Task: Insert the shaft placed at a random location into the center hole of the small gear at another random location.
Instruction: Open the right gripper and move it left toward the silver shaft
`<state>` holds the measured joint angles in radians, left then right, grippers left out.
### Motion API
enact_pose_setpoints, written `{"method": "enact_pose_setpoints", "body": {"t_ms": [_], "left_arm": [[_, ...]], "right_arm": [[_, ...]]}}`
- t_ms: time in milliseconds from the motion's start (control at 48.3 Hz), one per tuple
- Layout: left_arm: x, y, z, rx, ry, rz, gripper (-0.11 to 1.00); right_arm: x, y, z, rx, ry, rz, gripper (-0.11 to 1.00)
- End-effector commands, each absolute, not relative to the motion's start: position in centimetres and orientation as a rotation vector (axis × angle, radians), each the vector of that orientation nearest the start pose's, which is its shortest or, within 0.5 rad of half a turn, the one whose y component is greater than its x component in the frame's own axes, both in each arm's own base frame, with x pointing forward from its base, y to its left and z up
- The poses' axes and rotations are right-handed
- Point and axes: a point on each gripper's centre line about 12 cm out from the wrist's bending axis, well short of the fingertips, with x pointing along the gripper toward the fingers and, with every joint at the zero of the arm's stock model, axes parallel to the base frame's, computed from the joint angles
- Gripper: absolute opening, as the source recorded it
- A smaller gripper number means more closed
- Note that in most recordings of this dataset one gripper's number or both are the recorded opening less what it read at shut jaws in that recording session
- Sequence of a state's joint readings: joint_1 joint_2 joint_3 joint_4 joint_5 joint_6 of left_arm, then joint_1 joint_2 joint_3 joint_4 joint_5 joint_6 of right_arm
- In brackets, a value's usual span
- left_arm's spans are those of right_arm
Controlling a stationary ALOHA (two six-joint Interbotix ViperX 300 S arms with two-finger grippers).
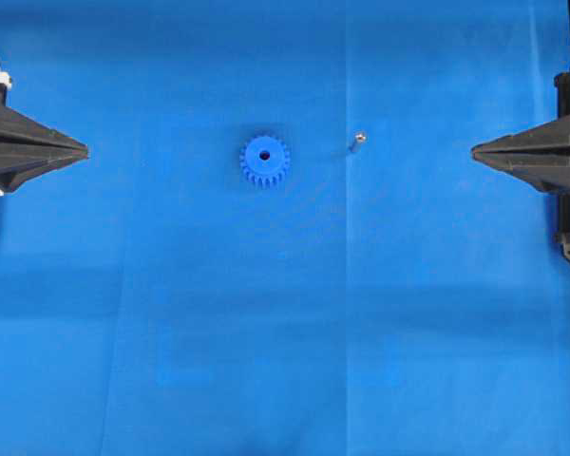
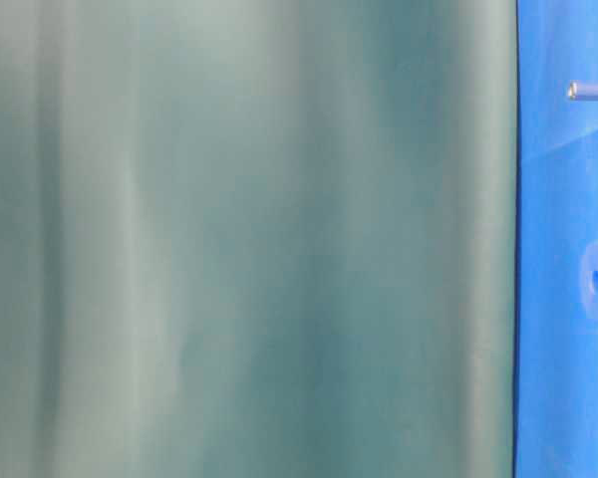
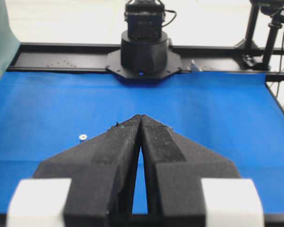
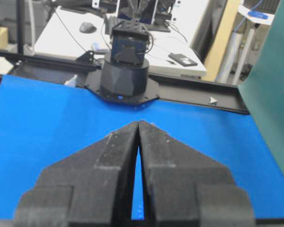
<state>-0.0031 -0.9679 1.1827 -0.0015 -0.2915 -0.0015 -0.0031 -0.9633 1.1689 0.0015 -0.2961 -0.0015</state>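
Nothing of the task is done yet, as far as I can judge. The shaft (image 1: pixel 356 142) lies alone on the blue worktop (image 1: pixel 285 332), and the small gear (image 1: pixel 264 161) lies apart from it, so the picking, the carrying and the inserting are all left.

My left gripper (image 1: pixel 85 150) is at the left edge of the worktop and my right gripper (image 1: pixel 474 149) is at the right edge, both well apart from the two things. In each wrist view the fingers meet at the tips, so both grippers are closed and hold nothing.

The small gear is near the middle of the worktop, a little toward the far edge in the overhead view and a little left of the middle line. It lies flat, bright blue, almost the same colour as the worktop, with teeth all around the rim. The center hole (image 1: pixel 264 155) looks up, round and dark, and it is free.

The shaft is to the right of the gear, near it but not touching, on the side of my right gripper. It is very small, silver-grey and shiny, much smaller than the gear. In my left wrist view I see it only as a bright dot (image 3: pixel 83 137) on the blue surface. Whether it stands upright or lies tilted, I cannot tell.
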Motion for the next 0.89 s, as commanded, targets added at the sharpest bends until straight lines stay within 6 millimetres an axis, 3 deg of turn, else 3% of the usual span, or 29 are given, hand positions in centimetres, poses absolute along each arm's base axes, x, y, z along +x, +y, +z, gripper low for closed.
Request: {"method": "enact_pose_setpoints", "body": {"t_ms": [0,207,497,642,808,870], "left_arm": [[19.9,0.1,29.8,0.000,-0.094,0.003,0.00],[19.9,0.1,29.7,-0.001,-0.086,0.002,0.00],[19.9,0.0,29.5,-0.003,-0.077,0.001,0.00],[19.9,0.0,29.4,-0.005,-0.074,0.001,0.00],[19.8,0.1,29.3,-0.003,-0.071,0.002,0.00],[19.8,0.0,29.3,-0.005,-0.069,0.001,0.00]], "right_arm": [[19.9,-0.2,30.3,-0.022,-0.109,-0.011,0.00],[20.3,-1.7,29.4,-0.037,-0.071,-0.083,-0.06],[22.1,-4.5,25.7,0.002,0.048,-0.204,-0.01],[23.7,-5.5,23.4,0.028,0.125,-0.235,0.21],[25.5,-6.1,20.7,0.051,0.194,-0.251,0.70],[26.1,-6.3,19.8,0.055,0.208,-0.256,0.73]]}}
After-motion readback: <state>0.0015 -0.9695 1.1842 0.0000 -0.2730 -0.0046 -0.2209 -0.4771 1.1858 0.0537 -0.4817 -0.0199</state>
